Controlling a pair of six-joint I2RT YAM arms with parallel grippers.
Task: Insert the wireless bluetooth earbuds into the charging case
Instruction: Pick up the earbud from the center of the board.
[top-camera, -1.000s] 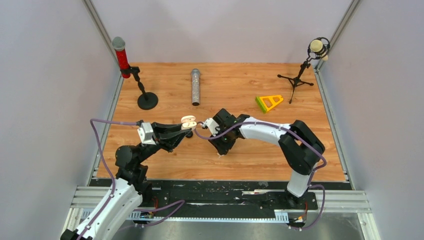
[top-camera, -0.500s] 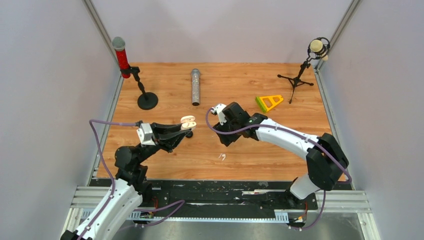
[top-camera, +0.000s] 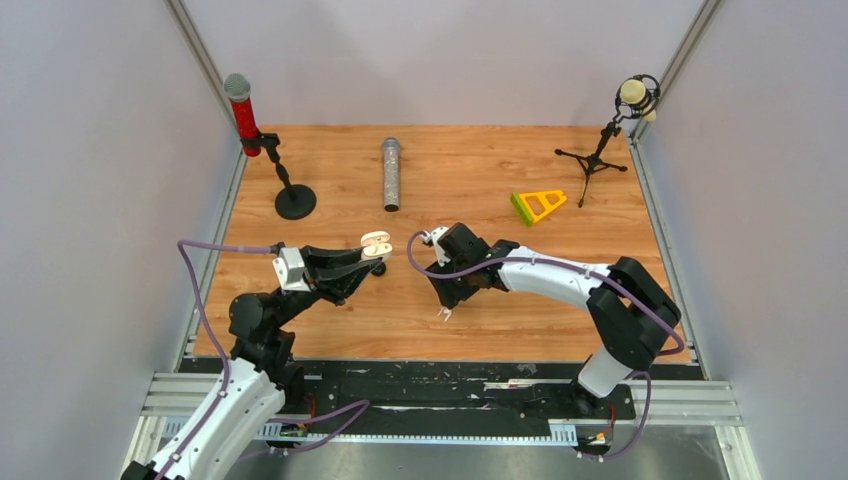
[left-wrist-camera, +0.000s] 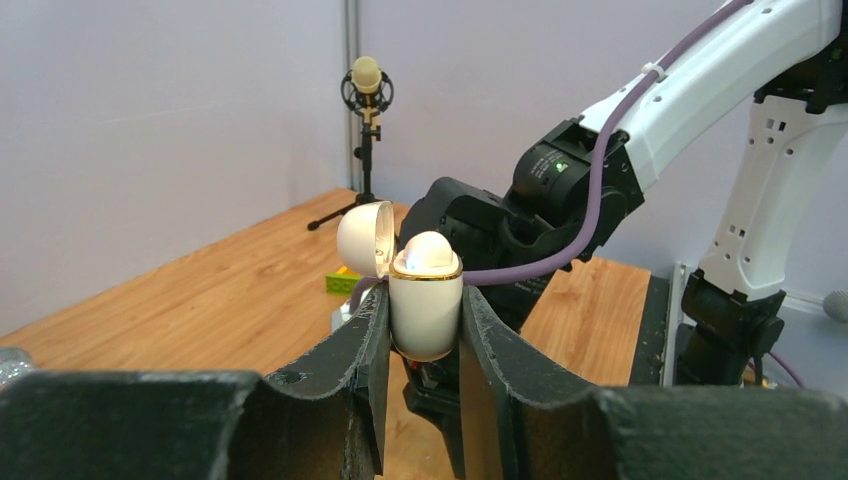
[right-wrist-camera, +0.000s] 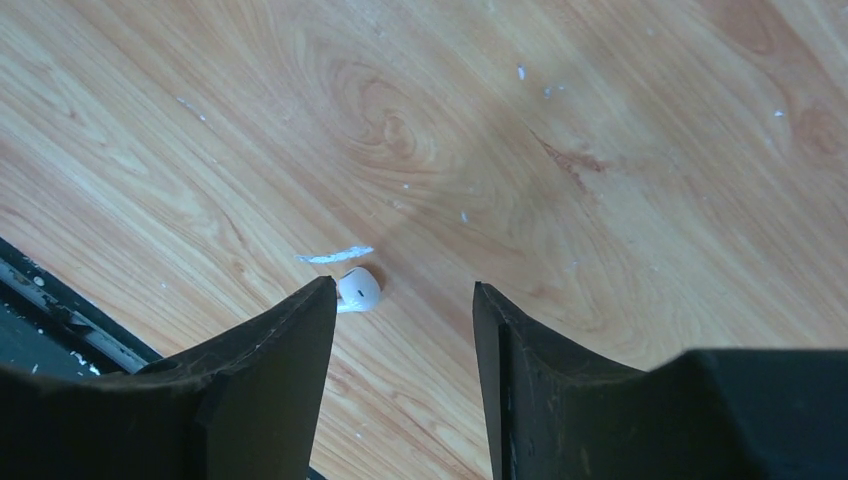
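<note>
A: Where is the earbud (right-wrist-camera: 358, 289)?
B: On the bench (right-wrist-camera: 600, 150), near side, under the released right jaws. The left jaws grasp the open charging case (left-wrist-camera: 425, 300).
A: Handling?
B: Probably light and slippery. Pinch the rounded head.

the left arm (top-camera: 262, 318) reached forward and inward, wrist level, the left gripper (left-wrist-camera: 424, 305) pointing ahead with both fingers pressed against the charging case (left-wrist-camera: 425, 318), which stood upright between the jaws. the right arm (top-camera: 560, 275) bent across toward the middle, wrist tipped downward, the right gripper (right-wrist-camera: 405, 300) parted, nothing between its jaws.
</note>
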